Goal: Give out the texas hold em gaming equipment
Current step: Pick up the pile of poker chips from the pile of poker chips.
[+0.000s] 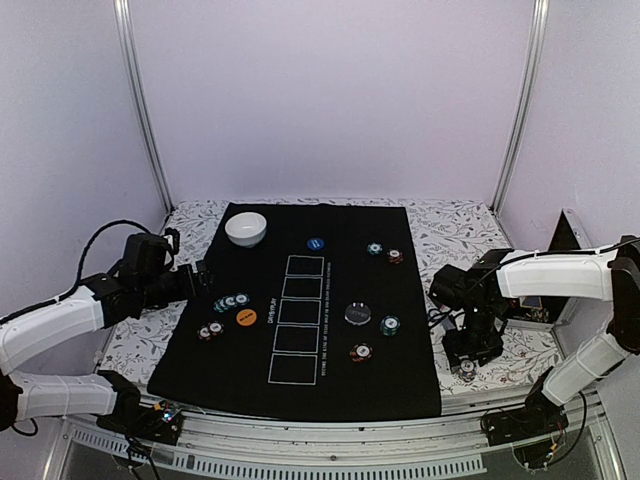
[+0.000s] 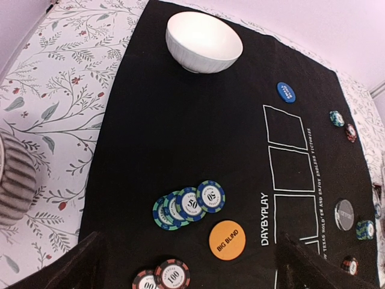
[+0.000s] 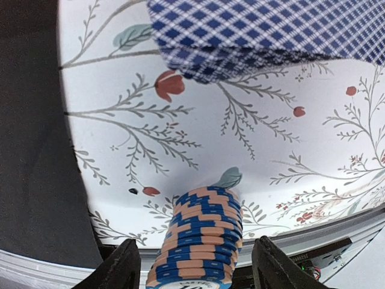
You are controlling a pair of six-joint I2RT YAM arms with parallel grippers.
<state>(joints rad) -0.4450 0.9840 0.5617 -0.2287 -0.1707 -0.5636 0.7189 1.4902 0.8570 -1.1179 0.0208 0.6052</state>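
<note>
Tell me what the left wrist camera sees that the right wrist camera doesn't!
Only the left wrist view shows the white bowl, the orange Big Blind disc and overlapping teal chips. Only the right wrist view shows a blue-and-orange chip stack between its jaws and blue checked cards. Both show the flowery tablecloth.

The orange disc (image 2: 227,240) reads "BIG BLIND". The mat (image 2: 180,132) bears "DAYBYPLAY". Two blue-green chips (image 2: 201,200) show "50", and a red chip (image 2: 172,276) shows "100". The blue disc (image 2: 286,92) carries lettering too small to read.
</note>
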